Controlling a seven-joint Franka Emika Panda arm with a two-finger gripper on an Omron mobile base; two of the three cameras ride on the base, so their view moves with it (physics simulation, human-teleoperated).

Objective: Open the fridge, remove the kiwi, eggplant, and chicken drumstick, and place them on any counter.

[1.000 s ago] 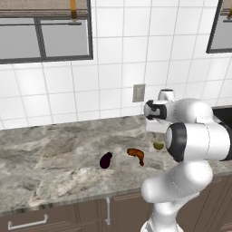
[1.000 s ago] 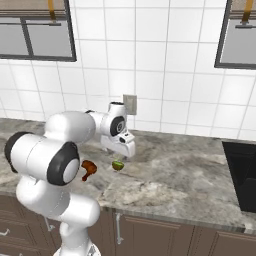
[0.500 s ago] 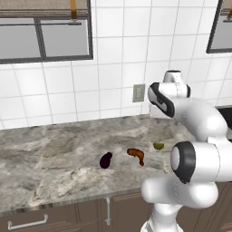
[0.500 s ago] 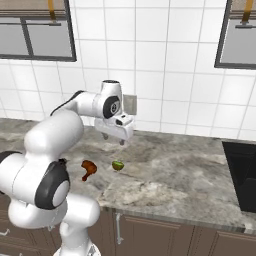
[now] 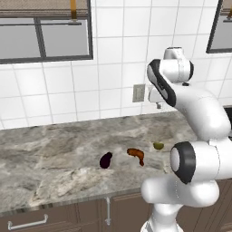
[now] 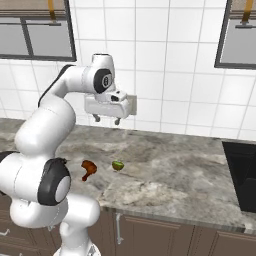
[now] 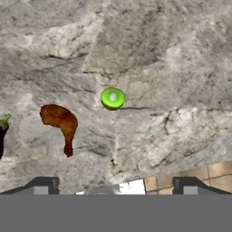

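White wall tiles rise behind a long marbled counter (image 5: pixel 54 158) over dark brown cabinets. On the stone lie all three foods, in a loose row about midway between the wall and the front edge. Seen from the left base camera, the kiwi (image 5: pixel 158 146) sits at the right end, small and yellow-green. At its nine o'clock, a little apart, lies the drumstick (image 5: pixel 136 155), reddish brown. Further along at nine o'clock rests the eggplant (image 5: pixel 105 160), dark and glossy. None of them touches another.

From the hand camera, looking straight down, the kiwi shows as a bright green disc near the middle. The drumstick lies at its eight o'clock with the thin bone end pointing toward six o'clock, and a sliver of eggplant sits at the far left edge.

Well above the foods, the gripper (image 6: pixel 106 119) hangs in front of the wall, at about twelve o'clock from the kiwi in the right base view. Its jaws stand spread wide and carry nothing.

Judging from this layout, the placing looks finished and the arm is in its retreat. To do that well, lift straight away from the counter with the jaws wide. Avoid any sideways sweep low over the stone, since the round kiwi would probably roll at a light knock.
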